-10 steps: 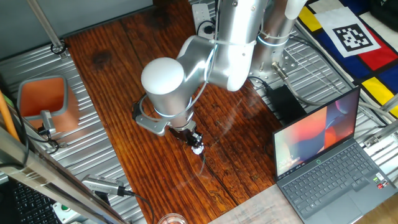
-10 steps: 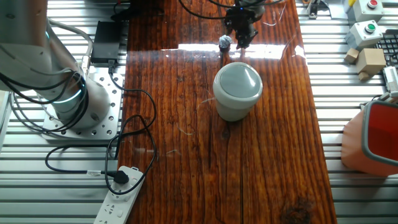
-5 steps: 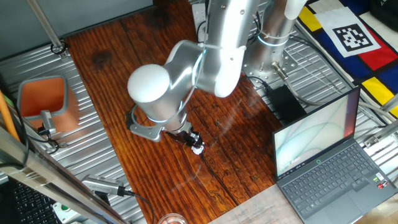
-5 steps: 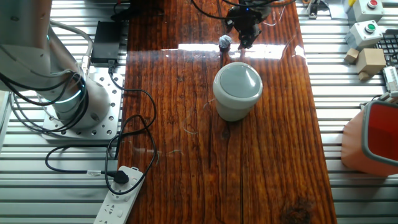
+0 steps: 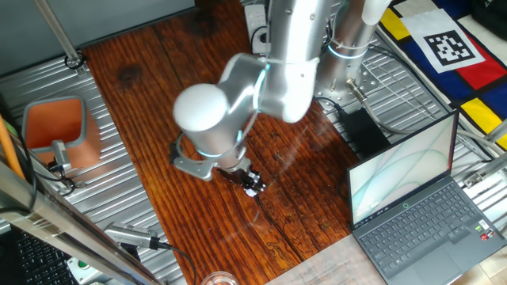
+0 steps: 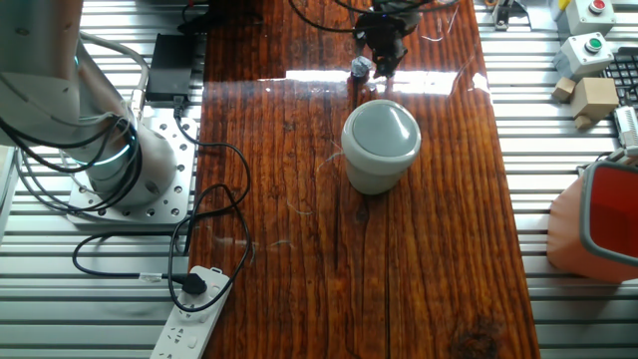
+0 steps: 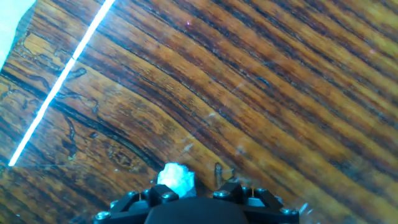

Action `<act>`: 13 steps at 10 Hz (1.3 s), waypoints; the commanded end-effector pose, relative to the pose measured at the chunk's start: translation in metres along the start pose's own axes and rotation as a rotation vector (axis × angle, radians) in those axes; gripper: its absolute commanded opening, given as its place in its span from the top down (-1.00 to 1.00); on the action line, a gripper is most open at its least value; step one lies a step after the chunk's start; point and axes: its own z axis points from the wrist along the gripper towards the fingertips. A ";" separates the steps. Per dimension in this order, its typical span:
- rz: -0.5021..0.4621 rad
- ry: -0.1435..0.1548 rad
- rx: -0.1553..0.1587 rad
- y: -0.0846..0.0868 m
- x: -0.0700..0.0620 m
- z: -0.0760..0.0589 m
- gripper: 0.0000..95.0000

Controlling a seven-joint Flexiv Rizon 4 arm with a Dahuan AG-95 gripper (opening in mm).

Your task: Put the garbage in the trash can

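We see the gripper (image 6: 377, 62) at the top of the frame open at the wad (image 6: 360, 67), low over the table (image 6: 439, 249), just above the can (image 6: 380, 144).

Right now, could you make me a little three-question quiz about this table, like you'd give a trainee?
1. True or false: the garbage already lies inside the trash can.
2. In the other fixed view, the tool is: A) directly over the trash can, B) beyond it, by the garbage, C) beside the power strip.
3. Fill in: the orange container stands on the metal slats, not on the ____ board.

Key: 1 false, the wad sits on the board at the tool's fingers; 2 B; 3 wooden.
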 end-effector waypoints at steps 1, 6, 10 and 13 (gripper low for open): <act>0.003 -0.001 0.003 0.001 -0.003 0.006 -0.20; 0.029 -0.042 0.036 -0.003 0.002 0.013 1.00; 0.016 -0.014 0.035 -0.022 0.015 -0.008 1.00; -0.016 0.048 0.040 -0.040 0.013 -0.048 1.00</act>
